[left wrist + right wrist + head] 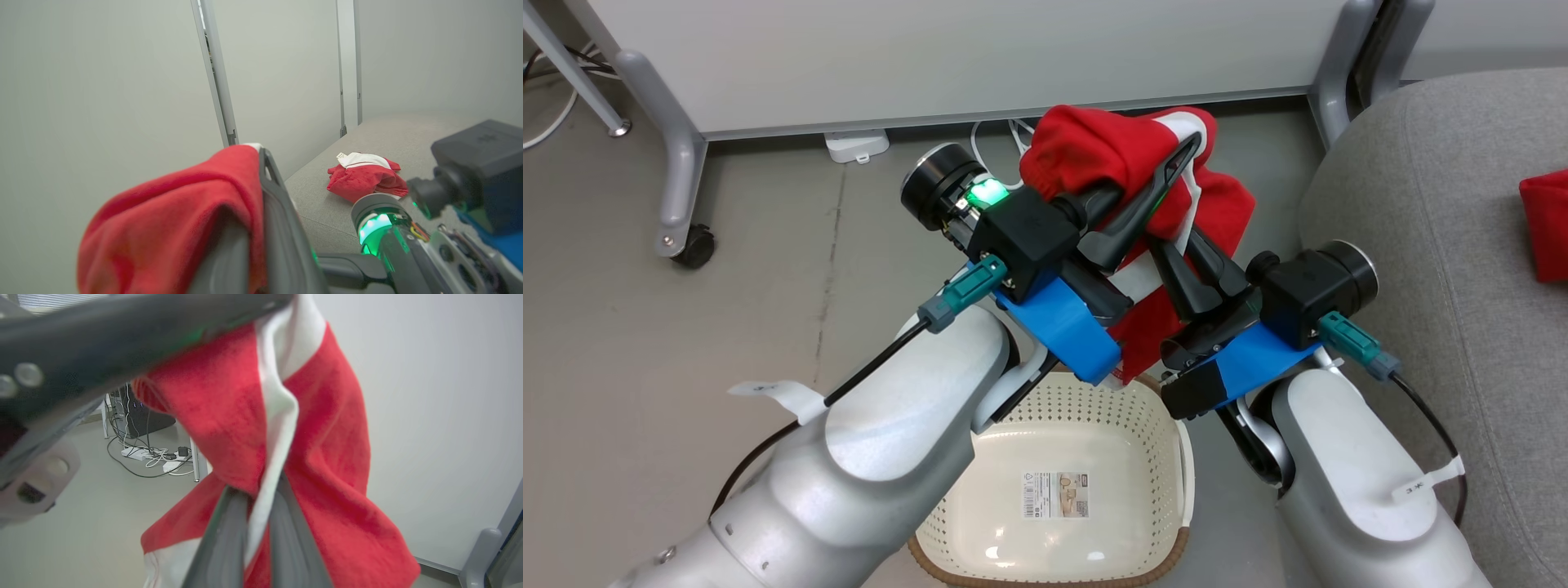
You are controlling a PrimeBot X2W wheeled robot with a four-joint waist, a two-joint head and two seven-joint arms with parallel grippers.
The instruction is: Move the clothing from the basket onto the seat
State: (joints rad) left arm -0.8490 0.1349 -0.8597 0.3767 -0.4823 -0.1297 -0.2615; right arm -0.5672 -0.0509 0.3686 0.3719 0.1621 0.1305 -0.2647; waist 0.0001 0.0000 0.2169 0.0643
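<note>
Grey floor carrying the cream basket, a white power strip by the partition foot, grey seat at right, one red garment lying on it.

clothing: bright red, broad white stripes
basket: cream-white, perforated, brown woven-look rim
seat: plain grey, at 3 o'clock

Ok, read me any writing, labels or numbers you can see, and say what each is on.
No text here reads clearly.
Sticker on the basket floor: small print, too small to read.
Tag on the left arm's cable: marks too small.
Tag on the right arm's cable: marks too small.
White tag on the clothing lying on the seat: blurred.
</note>
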